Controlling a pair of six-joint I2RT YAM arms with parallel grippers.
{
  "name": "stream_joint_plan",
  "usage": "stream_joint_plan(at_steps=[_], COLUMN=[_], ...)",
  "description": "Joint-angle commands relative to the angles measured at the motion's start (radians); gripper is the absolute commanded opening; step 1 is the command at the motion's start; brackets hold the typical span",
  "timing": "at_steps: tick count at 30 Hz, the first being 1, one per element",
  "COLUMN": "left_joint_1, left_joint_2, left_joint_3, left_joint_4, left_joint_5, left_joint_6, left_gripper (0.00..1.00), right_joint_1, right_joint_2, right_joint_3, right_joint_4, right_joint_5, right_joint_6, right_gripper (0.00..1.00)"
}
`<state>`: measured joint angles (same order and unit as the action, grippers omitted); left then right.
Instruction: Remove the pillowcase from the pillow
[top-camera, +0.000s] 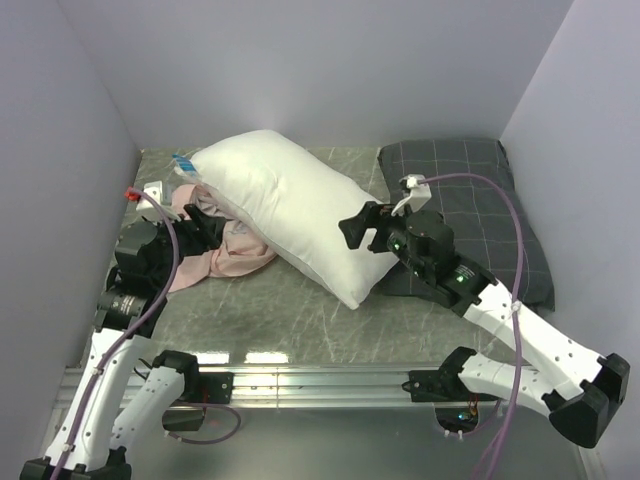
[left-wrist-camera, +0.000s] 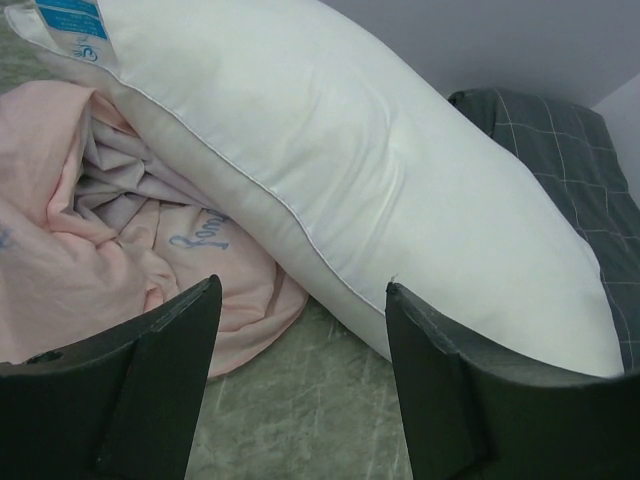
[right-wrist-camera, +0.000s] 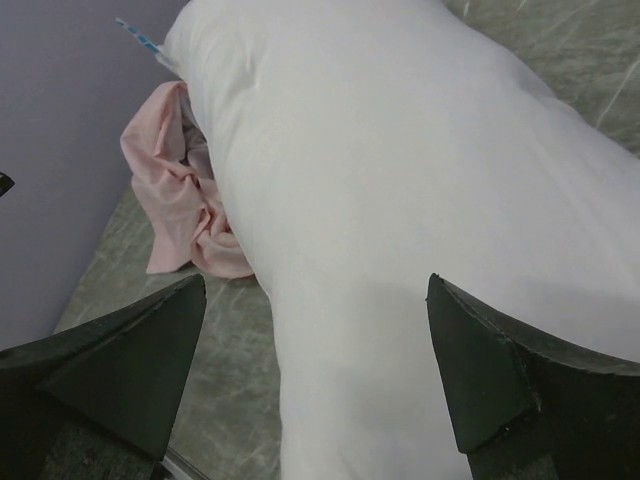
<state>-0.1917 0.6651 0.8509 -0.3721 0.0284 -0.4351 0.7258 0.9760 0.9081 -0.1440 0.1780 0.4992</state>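
Overhead, grey-green tabletop (top-camera: 300, 315), lilac walls (top-camera: 330, 60), bare pillow (top-camera: 290, 210), pillowcase (top-camera: 232, 258) crumpled beside, left fingers (left-wrist-camera: 165, 375) apart, right fingers (right-wrist-camera: 125, 370) apart.

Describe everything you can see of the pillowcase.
The pillowcase is thin pale pink fabric with small blue script. It is off the white pillow and crumpled into a creased heap. It lies on the left side of the grey-green table, pressed against the pillow and partly under its edge.

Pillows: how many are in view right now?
2. The white pillow lies diagonally in the middle, its left end resting over the crumpled pink pillowcase. The grey pillow lies flat at the right rear, partly covered by the right arm. No others visible.
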Motion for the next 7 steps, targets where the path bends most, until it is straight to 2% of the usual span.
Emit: stream_joint_plan(at_steps=[1, 7], left_joint_1=[-0.003, -0.003], left_joint_2=[-0.01, -0.015], left_joint_3=[0.008, 0.01], left_joint_4=[0.039, 0.058], left_joint_5=[-0.007, 0.004], left_joint_6=[-0.005, -0.027], left_gripper=[0.72, 0.72], right_joint_1=[-0.006, -0.005], right_joint_2=[-0.043, -0.056], right_joint_3=[-0.009, -0.017], right_joint_4=[0.018, 0.023], right_joint_5=[0.038, 0.038], right_joint_6=[-0.03, -0.047], right_gripper=[0.98, 0.98])
